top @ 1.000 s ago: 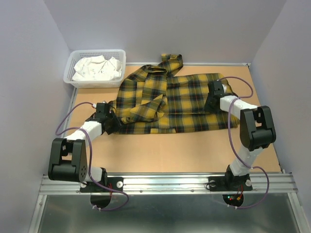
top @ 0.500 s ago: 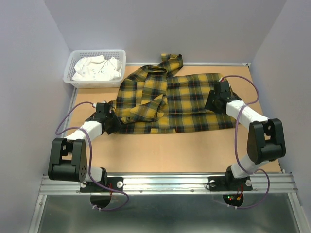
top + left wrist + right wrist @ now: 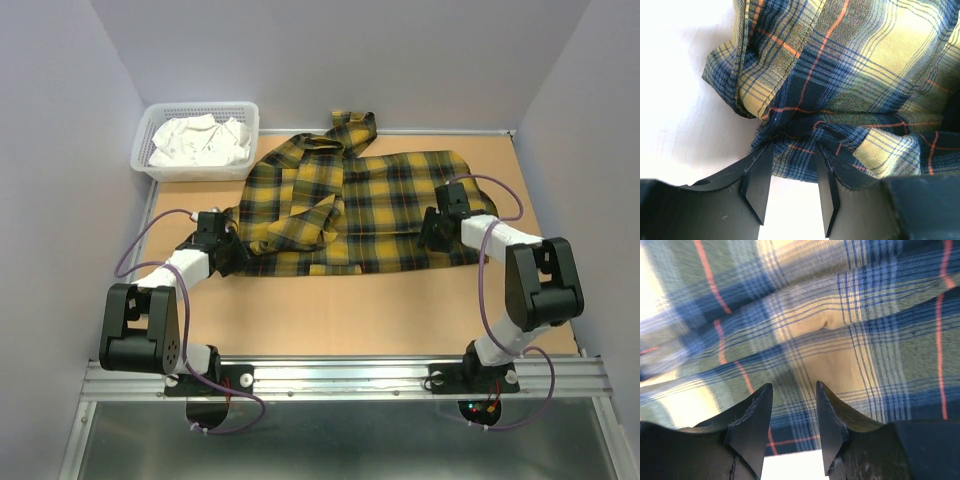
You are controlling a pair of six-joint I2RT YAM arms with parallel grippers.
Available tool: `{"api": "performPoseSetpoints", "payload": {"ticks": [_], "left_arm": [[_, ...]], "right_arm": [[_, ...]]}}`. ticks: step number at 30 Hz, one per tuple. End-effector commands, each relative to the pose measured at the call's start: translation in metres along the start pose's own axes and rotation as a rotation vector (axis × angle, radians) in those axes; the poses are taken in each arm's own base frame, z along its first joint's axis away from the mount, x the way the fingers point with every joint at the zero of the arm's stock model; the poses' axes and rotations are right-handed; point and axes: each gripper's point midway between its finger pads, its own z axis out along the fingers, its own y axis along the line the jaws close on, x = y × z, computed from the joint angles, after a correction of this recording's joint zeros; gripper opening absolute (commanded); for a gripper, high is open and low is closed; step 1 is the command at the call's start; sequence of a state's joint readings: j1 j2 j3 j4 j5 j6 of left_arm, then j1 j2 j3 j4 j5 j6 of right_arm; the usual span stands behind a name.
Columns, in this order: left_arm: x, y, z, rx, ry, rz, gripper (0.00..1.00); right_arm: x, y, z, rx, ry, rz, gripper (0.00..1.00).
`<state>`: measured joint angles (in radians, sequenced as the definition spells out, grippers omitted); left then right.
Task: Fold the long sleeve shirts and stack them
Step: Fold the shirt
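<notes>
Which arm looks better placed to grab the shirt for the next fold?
Left, probably: the left gripper straddles a bunched corner of the shirt with open fingers; the right gripper faces flat cloth, with nothing to pinch.

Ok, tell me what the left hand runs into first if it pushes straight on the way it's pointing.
The left hand would meet the yellow plaid shirt first. Its bunched edge lies right at the fingertips, possibly partly between them, though the wrist view leaves depth unclear.
</notes>
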<state>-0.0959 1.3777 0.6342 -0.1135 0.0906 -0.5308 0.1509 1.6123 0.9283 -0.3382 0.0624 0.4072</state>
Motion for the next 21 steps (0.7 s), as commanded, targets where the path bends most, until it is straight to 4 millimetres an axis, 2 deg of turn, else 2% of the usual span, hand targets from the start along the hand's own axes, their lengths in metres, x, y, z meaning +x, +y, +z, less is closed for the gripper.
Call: {"api": "performPoseSetpoints", "payload": {"ticks": [1,6,11,21], "left_arm": [[0.01,0.013,0.003,-0.04,0.034,0.015,0.5],[0.011,0.014,0.003,-0.043,0.036,0.015,0.5],[0.01,0.014,0.003,-0.046,0.029,0.015,0.5],[0.011,0.016,0.002,-0.053,0.029,0.014,0.5]], "right_arm": [[-0.027,0.007,0.005,0.005,-0.05,-0.002,0.46],[-0.041,0.008,0.013,0.027,-0.066,-0.01,0.46],[-0.066,0.013,0.015,0.039,-0.111,-0.008,0.46],[-0.083,0.012,0.028,0.086,-0.135,-0.01,0.46]]}}
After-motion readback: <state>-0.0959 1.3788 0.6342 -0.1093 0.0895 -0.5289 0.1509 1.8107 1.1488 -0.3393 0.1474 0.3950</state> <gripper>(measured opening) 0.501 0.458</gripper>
